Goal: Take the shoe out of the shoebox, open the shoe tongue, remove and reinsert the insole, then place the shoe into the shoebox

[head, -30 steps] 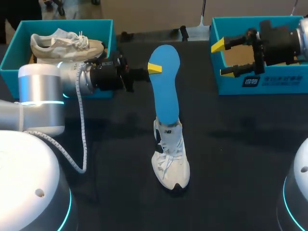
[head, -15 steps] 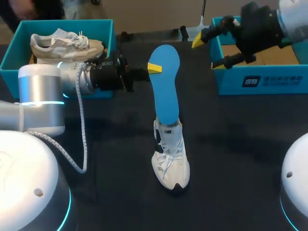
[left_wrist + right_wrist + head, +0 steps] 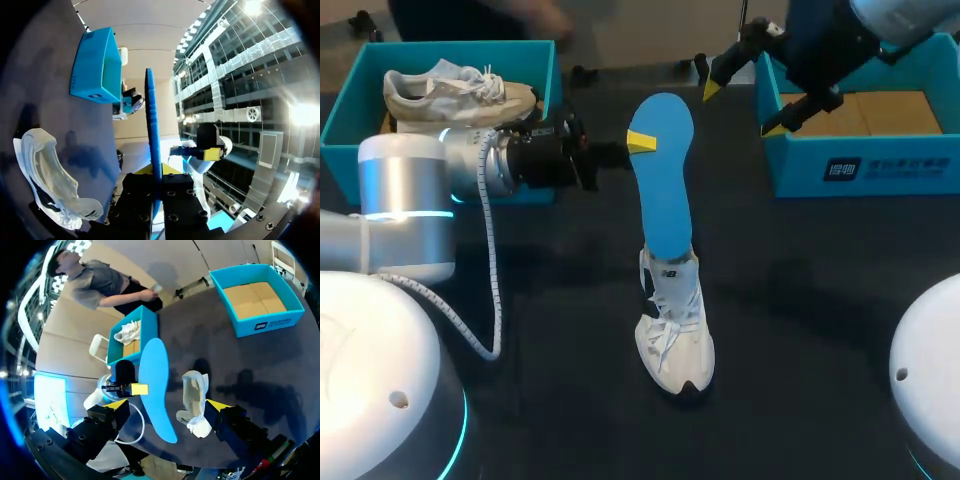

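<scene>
A blue insole (image 3: 665, 185) is held out flat, high over the middle of the table, and my left gripper (image 3: 638, 143) is shut on its edge. In the left wrist view the insole (image 3: 151, 130) runs edge-on between the fingers. Its near end is in the air, well above a white shoe (image 3: 675, 325) that lies on the dark table. My right gripper (image 3: 742, 108) hangs open, high up and just right of the insole's far end. From the right wrist view the insole (image 3: 155, 385) and shoe (image 3: 196, 400) lie below its spread fingers.
An empty teal shoebox (image 3: 865, 170) with a cardboard floor stands at the back right, under my right arm. A second teal box (image 3: 345, 115) at the back left holds another white shoe (image 3: 460, 90), behind my left arm.
My right arm has swung left from over the right shoebox toward the insole's far end, gripper still open. The left arm, insole and shoe have not moved.
</scene>
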Controlling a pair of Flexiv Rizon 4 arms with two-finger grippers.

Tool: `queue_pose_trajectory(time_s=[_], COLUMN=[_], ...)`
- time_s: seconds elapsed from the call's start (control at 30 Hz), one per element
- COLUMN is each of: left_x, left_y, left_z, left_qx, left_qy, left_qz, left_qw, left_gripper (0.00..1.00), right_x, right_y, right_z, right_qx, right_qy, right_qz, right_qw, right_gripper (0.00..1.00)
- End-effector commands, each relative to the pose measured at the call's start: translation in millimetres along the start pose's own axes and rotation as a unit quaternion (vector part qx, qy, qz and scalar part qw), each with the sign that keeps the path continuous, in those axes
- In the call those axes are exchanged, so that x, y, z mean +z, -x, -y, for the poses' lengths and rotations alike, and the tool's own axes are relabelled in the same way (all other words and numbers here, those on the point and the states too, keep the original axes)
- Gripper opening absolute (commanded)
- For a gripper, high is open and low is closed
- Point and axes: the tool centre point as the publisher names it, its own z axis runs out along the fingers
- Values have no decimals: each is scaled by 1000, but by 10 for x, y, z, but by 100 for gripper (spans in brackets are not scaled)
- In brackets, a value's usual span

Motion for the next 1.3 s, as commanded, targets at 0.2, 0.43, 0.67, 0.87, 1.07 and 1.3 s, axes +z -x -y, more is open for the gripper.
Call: queue_pose_trajectory(time_s=[0.2,0.43,0.67,0.87,1.07,1.3], left_x=[-6,-6,-6,-6,-6,-6], left_y=[1,1,1,1,1,1], left_z=[-6,-6,-6,-6,-6,-6], left_qx=[0,0,0,0,0,0], left_qy=[0,0,0,0,0,0], left_qz=[1,1,1,1,1,1], left_qw=[1000,1000,1000,1000,1000,1000], left_gripper=[0,0,0,0,0,0], right_x=[3,307,288,304,318,386], right_y=[-33,-58,-299,-496,-609,-669], right_z=[-9,81,146,187,212,196], right_qx=[1,-33,-51,-66,-75,-73], right_qy=[0,20,32,29,18,20], right_qz=[51,118,168,207,254,309], right_qw=[999,992,984,976,964,948], right_gripper=[100,100,100,100,100,100])
